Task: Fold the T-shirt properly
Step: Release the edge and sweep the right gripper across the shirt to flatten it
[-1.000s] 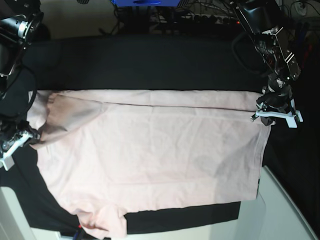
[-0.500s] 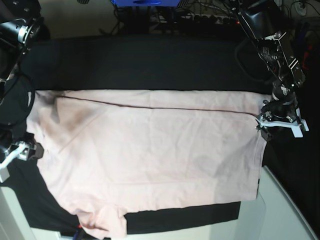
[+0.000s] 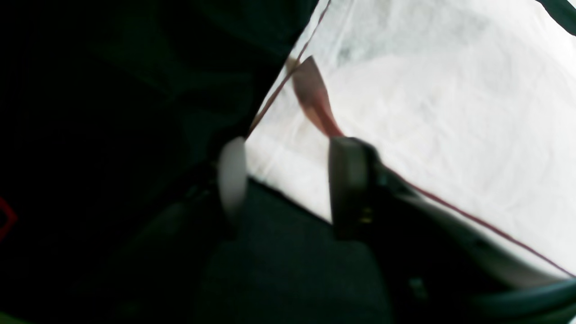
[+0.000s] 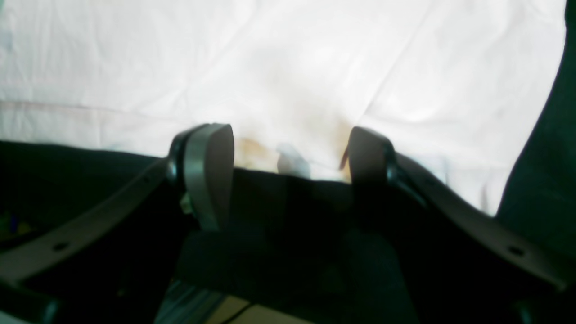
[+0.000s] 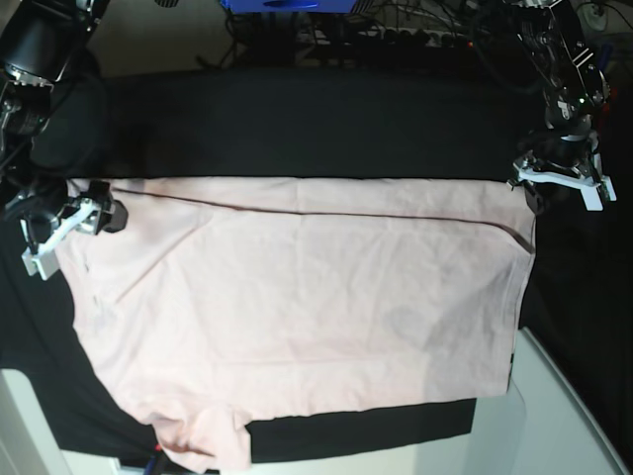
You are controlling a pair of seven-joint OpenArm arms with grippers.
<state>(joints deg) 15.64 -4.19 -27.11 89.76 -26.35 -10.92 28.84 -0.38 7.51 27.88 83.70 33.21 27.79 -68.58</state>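
While the shirt [image 5: 297, 307] lies flat, pale pink, we see both grippers [image 3: 283, 180] [image 4: 288, 148] open and empty; only base view shows its sleeve.

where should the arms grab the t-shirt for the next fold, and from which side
Probably the T-shirt at its two far corners, where the folded top edge ends. The left gripper sits open over its corner and the right gripper over the far edge, inside its corner, so each could come in from the far side, low over the black cloth. The shirt lies flat, so only edges offer a pinch.
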